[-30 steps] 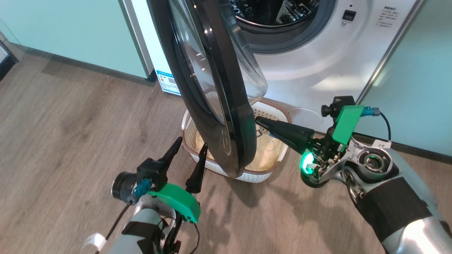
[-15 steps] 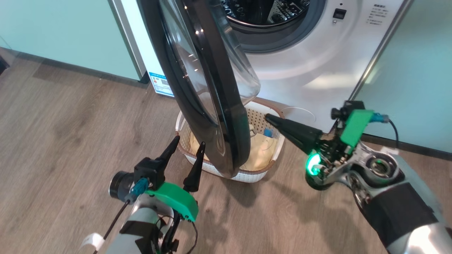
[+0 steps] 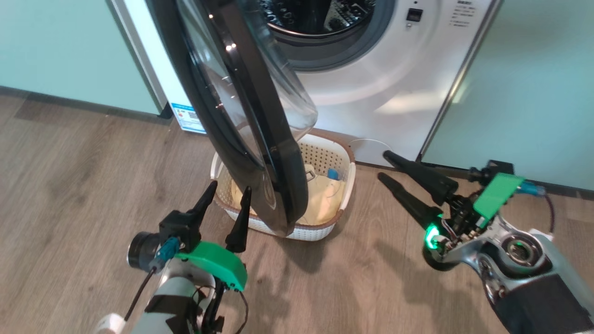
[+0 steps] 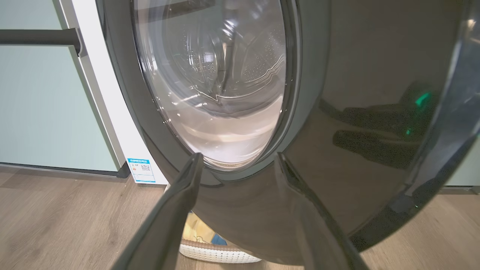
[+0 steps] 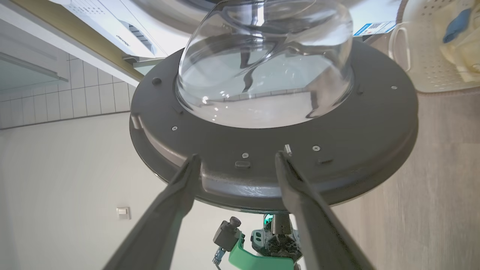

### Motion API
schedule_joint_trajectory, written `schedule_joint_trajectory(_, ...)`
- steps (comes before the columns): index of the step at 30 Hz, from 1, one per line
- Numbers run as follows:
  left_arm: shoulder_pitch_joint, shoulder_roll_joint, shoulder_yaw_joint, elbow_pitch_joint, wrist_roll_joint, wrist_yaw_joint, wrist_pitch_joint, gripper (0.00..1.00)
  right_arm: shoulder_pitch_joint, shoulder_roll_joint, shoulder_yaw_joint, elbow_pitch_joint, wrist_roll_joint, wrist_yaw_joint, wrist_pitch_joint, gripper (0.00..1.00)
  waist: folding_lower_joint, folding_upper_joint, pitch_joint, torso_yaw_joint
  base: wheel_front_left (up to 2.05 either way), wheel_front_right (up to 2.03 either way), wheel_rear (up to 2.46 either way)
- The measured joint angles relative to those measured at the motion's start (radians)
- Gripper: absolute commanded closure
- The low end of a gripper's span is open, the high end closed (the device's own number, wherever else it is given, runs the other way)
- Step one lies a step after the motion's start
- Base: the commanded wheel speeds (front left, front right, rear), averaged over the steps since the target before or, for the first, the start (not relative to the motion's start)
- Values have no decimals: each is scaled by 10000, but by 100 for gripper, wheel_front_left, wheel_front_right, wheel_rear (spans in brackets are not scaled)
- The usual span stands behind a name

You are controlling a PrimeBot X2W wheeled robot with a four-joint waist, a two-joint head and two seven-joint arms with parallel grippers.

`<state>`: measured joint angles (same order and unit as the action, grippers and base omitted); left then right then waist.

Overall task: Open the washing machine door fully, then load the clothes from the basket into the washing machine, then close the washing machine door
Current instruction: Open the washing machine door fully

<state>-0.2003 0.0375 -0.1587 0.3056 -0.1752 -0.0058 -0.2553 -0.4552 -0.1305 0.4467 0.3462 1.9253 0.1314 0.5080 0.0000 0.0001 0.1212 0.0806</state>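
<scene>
Left gripper (image 3: 230, 187): jaws spread, empty, close before the door's outer face.
Right gripper (image 3: 384, 165): jaws spread, empty, clear of the door; a second ago they were pressed together with the tip at the door's edge.
Washing machine door (image 3: 283, 176): swung out, edge-on above the basket; probably not fully open yet.
Basket (image 3: 301, 230): on the floor under the door.
Clothes (image 3: 325, 199): in the basket; loading not begun.
Washing machine (image 3: 371, 93): drum mouth exposed; loading and closing remain.
View: head camera has shifted.

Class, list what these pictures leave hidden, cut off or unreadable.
- Head view: door hides the basket's middle and some clothes.
- Head view: top edge cuts off the drum.
- Head view: sticker print too small.
- Left wrist view: door covers most of the basket.
</scene>
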Motion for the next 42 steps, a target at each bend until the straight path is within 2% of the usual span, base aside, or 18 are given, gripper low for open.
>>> schedule_joint_trajectory(7,157,0,318,-8,81,-2,0,0,742,-351,-566,-635,-694,0,-920,0,0,0,-88,-290,0,0,0)
schedule_joint_trajectory(14,269,0,591,-23,174,-13,0,0,1540,-988,-1214,-1394,-2474,0,-2596,0,0,0,-203,-532,0,0,0)
schedule_joint_trajectory(25,608,-2,830,-23,184,-15,-2,0,2563,-1843,-1638,-1745,-6514,0,-6383,0,-1,0,-531,-810,0,0,0)
schedule_joint_trajectory(29,730,2,930,-29,184,-48,-2,0,2711,-2123,-1971,-1570,-8911,0,-7357,0,0,0,-605,-921,0,0,0)
schedule_joint_trajectory(30,767,0,934,-31,184,-50,0,0,2754,-2128,-2205,-1561,-9565,0,-7478,0,0,0,-614,-944,0,0,0)
schedule_joint_trajectory(31,785,0,949,-38,184,-88,0,0,2920,-2069,-2679,-1590,-10732,0,-7561,0,-1,0,-613,-987,0,0,0)
schedule_joint_trajectory(35,784,-2,1001,-104,247,-88,0,0,3568,-1396,-3678,-1967,-13074,0,-7603,0,0,0,-562,-1050,0,0,0)
schedule_joint_trajectory(36,784,-2,1001,-104,247,-88,0,0,3568,-1396,-3678,-1967,-13074,0,-7603,0,0,0,-562,-1050,0,0,0)
schedule_joint_trajectory(42,785,0,1095,-117,259,-90,0,0,4738,-464,-4265,-2506,-15493,0,-7605,0,0,0,-541,-1061,0,0,0)
